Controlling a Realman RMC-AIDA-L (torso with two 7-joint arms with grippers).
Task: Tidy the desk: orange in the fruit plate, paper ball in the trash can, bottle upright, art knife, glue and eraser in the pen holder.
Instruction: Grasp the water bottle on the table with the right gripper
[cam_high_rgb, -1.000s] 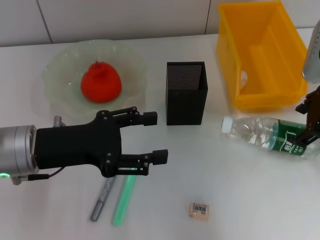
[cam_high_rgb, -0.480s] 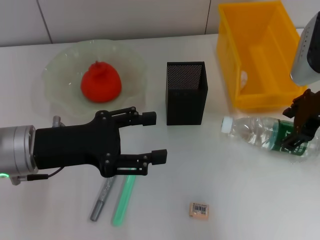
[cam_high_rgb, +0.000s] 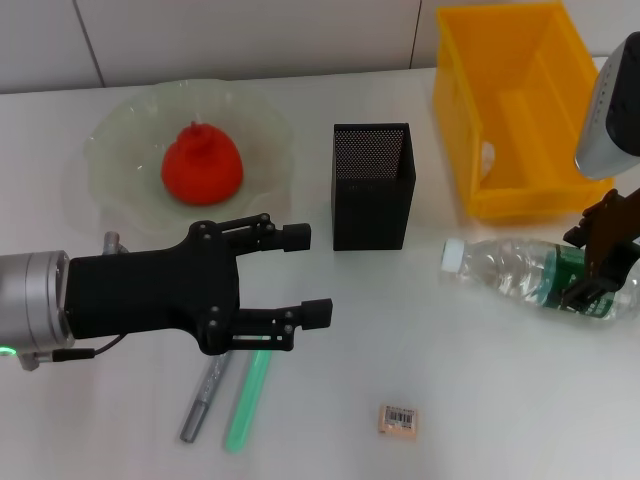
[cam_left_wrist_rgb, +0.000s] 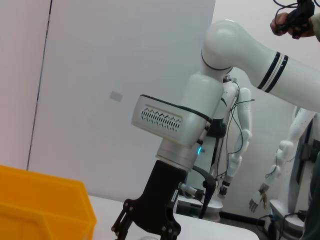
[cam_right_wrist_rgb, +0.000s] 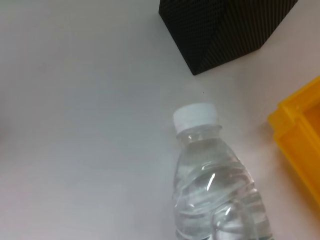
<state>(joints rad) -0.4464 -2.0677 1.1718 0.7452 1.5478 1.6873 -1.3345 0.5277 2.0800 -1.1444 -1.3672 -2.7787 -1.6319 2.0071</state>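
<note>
White desk under everything; the bottle (cam_high_rgb: 535, 272) lies on its side just in front of the trash can (cam_high_rgb: 520, 110), cap toward the pen holder (cam_high_rgb: 372, 186). Over its labelled end hangs the right gripper (cam_high_rgb: 600, 262), fingers spread around it, not yet closed. Standing the bottle up looks like the current step: next, close and tilt. The left gripper (cam_high_rgb: 300, 275) hovers open, empty, beside the pen holder.

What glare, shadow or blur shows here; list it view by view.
Head view: even light, soft shadow under the left gripper; bottle glints faintly. Right wrist view: bright highlights on the bottle, the near part soft, pen holder sharp. Left wrist view: flat light on the wall, no glare.
</note>
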